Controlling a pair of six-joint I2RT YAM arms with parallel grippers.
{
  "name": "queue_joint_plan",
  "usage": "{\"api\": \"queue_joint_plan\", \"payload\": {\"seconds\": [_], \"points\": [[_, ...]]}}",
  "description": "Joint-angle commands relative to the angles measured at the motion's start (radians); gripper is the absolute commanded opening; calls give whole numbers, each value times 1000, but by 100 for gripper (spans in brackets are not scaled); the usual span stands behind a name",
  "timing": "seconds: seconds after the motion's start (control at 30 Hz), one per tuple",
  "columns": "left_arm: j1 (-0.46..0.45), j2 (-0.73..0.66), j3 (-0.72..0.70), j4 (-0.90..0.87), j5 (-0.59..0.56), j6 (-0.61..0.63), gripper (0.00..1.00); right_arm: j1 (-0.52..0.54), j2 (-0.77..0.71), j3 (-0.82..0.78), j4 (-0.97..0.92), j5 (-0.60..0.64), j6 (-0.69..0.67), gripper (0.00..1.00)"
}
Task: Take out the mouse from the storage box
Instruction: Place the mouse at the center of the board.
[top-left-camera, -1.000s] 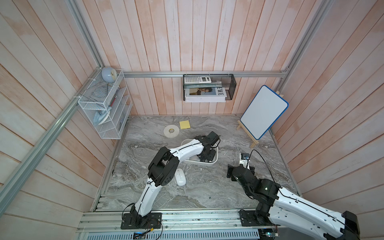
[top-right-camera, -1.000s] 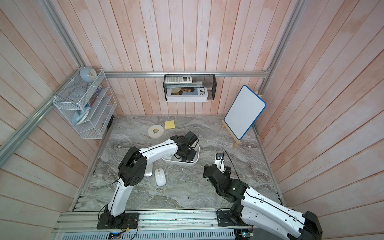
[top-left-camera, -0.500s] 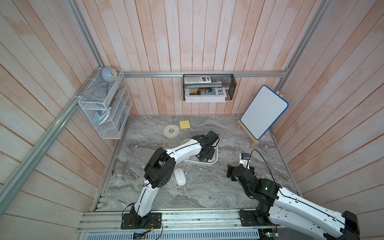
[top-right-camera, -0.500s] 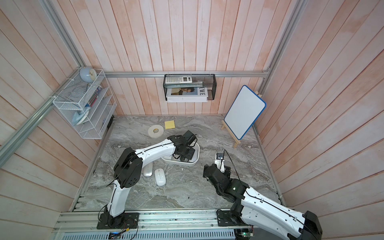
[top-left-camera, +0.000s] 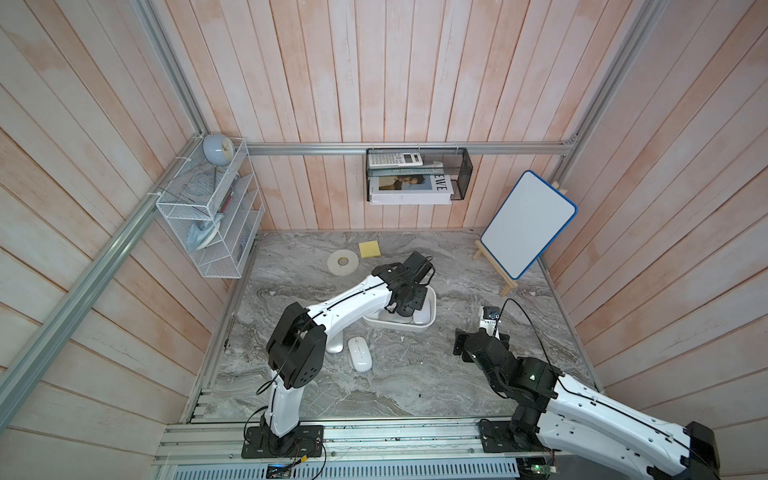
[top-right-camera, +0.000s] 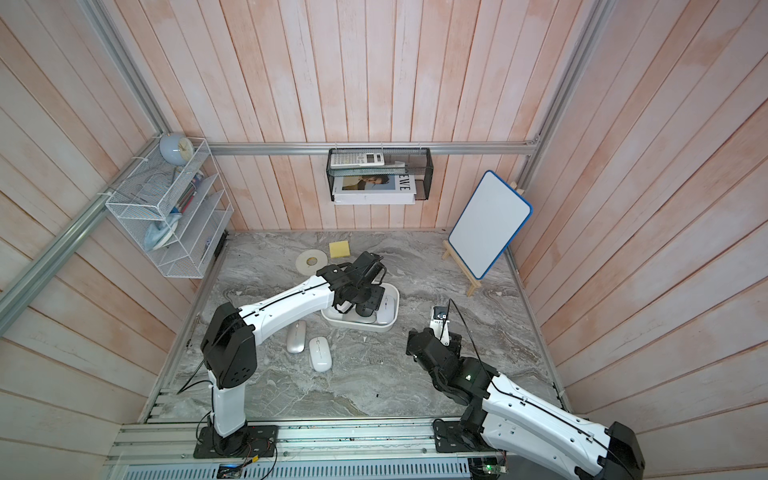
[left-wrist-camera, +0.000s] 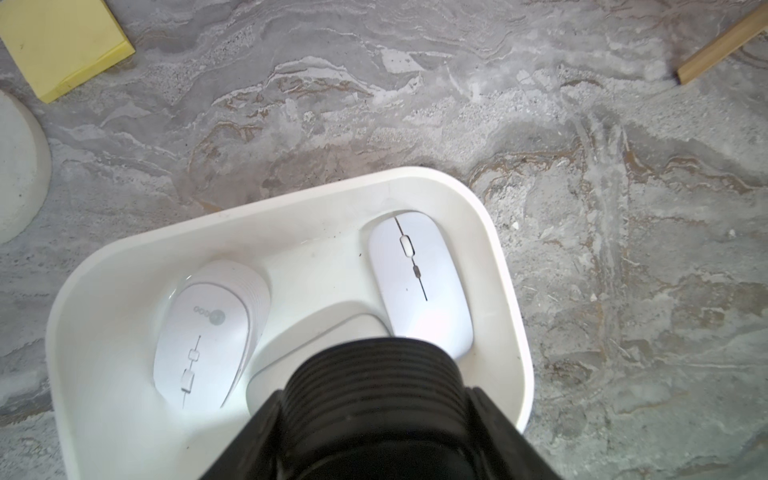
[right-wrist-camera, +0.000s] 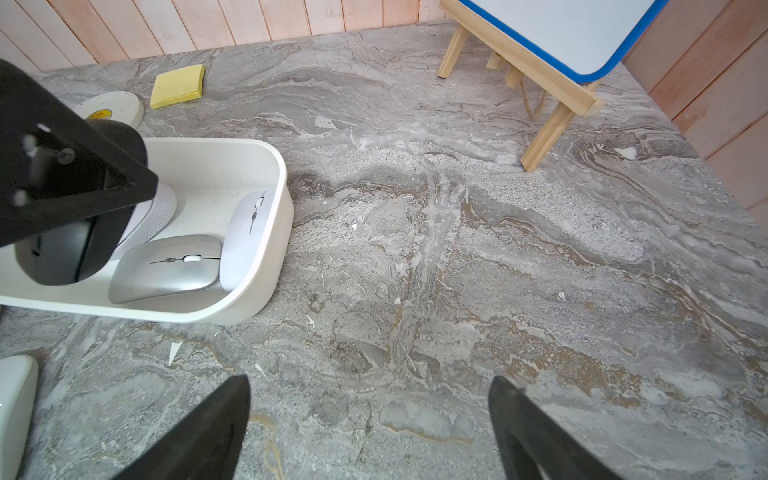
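Mouse, silver (right-wrist-camera: 166, 268), flat in storage box (right-wrist-camera: 274, 232) near ctr of table (top-left-camera: 395, 386), against plain white mouse (left-wrist-camera: 419, 282) at box's 3 o'clock end, ribbed white mouse (left-wrist-camera: 203, 332) toward 9 o'clock. L gripper (top-right-camera: 368, 307) raised above box, fingers closed on dark rounded thing (right-wrist-camera: 62, 253); R gripper (right-wrist-camera: 368, 380) at 4 o'clock of box, fingers wide apart over table. Outside, at box's 7 o'clock: grey mouse (top-right-camera: 296, 336), loose white mouse (top-right-camera: 320, 353).

Left arm (top-left-camera: 353, 299) crowds the storage box (top-left-camera: 409, 327) (mice (left-wrist-camera: 415, 282) packed inside); tabletop (right-wrist-camera: 457, 257) alongside open.
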Motion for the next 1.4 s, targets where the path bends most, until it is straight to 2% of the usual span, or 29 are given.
{"api": "queue_joint_plan", "payload": {"seconds": [0.0, 0.27, 0.57, 0.87, 1.37], "points": [[-9, -60, -61, 3, 19, -22, 59, -5, -10, 28, -22, -3, 13, 93], [-63, -221, -265, 18, 0, -80, 58, -6, -18, 28, -30, -3, 21, 93], [-129, -384, -544, 97, 9, -290, 57, -5, -34, -9, -14, -23, 50, 94], [-233, -323, -579, 127, -13, -344, 56, -5, -31, -12, -31, -32, 78, 93], [-262, -208, -615, 179, -1, -346, 55, -5, -72, -15, -64, -32, 84, 94]]}}
